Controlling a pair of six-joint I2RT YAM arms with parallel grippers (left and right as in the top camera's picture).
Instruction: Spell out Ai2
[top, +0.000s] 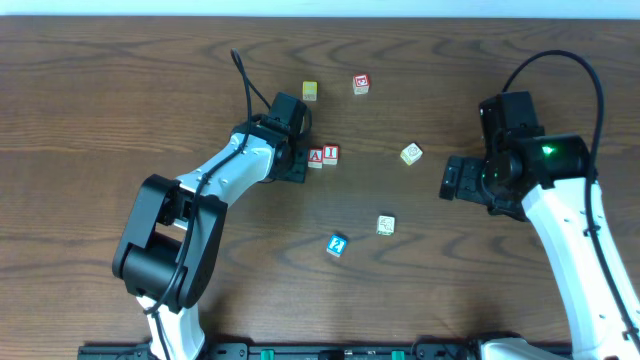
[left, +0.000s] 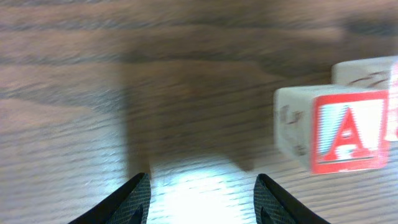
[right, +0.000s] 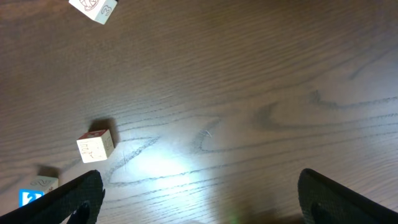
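Note:
In the overhead view the red "A" block (top: 316, 158) and the red "I" block (top: 331, 154) sit side by side left of the table's middle. My left gripper (top: 297, 162) is open and empty just left of the "A" block. In the left wrist view the "A" block (left: 348, 130) lies ahead and to the right of the open jaws (left: 202, 193), with the second block (left: 367, 70) behind it. The blue "2" block (top: 337, 245) lies alone toward the front. My right gripper (top: 450, 181) is open and empty over bare wood; its jaws (right: 199, 193) hold nothing.
Other blocks lie about: a yellow one (top: 310, 91) and a red-and-white one (top: 361, 84) at the back, a cream one (top: 411, 153) at mid right, and another cream one (top: 386, 225) near the "2". The right wrist view shows a cream block (right: 96, 145) and a blue block (right: 31, 198) at its left edge.

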